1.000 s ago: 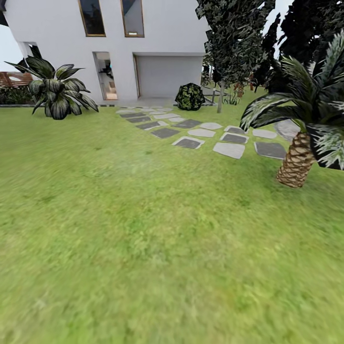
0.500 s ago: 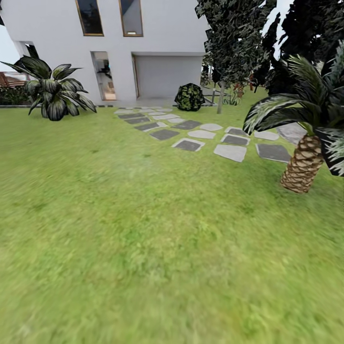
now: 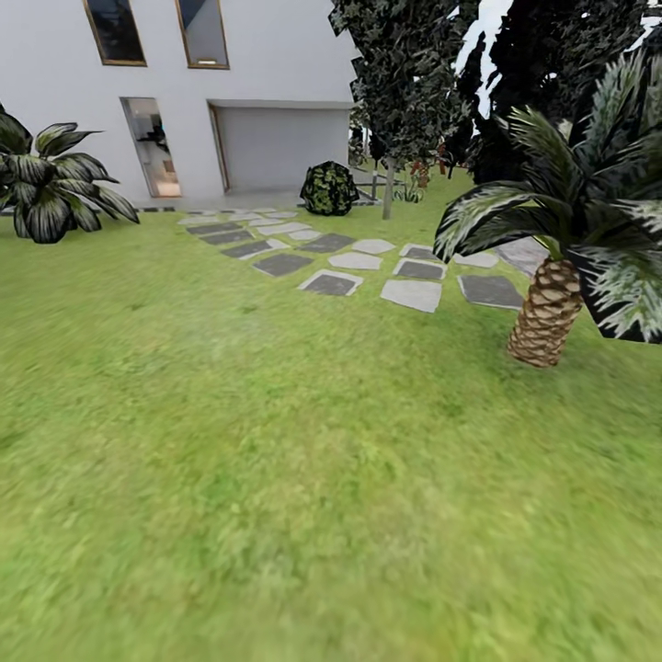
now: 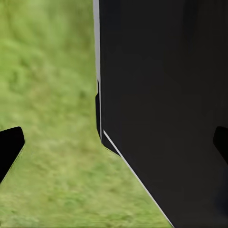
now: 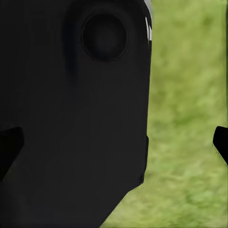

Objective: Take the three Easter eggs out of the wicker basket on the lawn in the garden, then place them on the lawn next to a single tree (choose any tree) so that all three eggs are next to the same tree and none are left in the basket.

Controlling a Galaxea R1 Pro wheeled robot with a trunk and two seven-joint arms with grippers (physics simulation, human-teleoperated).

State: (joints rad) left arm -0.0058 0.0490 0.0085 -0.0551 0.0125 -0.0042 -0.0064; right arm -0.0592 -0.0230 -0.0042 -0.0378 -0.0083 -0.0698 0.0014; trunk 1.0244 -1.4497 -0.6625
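Observation:
The lawn [image 3: 276,478] spreads wide and green in front of me in the head view. A tree [image 3: 388,191] with a thin pale trunk and a dark mottled crown stands far off, beyond the stone path. The Easter eggs and the wicker basket are out of view. My left gripper [image 4: 115,145] is open over grass, its dark fingertips [image 4: 9,147] far apart with nothing held. My right gripper [image 5: 115,142] is open too, and its fingertips [image 5: 221,142] hold nothing. A black part of the robot's body fills much of both wrist views.
A palm [image 3: 544,317] with a scaly brown trunk stands close at the right. Grey stepping stones [image 3: 411,294] lead back to a white house [image 3: 267,64]. A broad-leaved plant [image 3: 51,188] sits far left, a dark shrub [image 3: 328,188] by the path.
The whole head view has slid to the left, so the camera has turned right. House, plant and path sit further left in the picture. Both grippers remain open.

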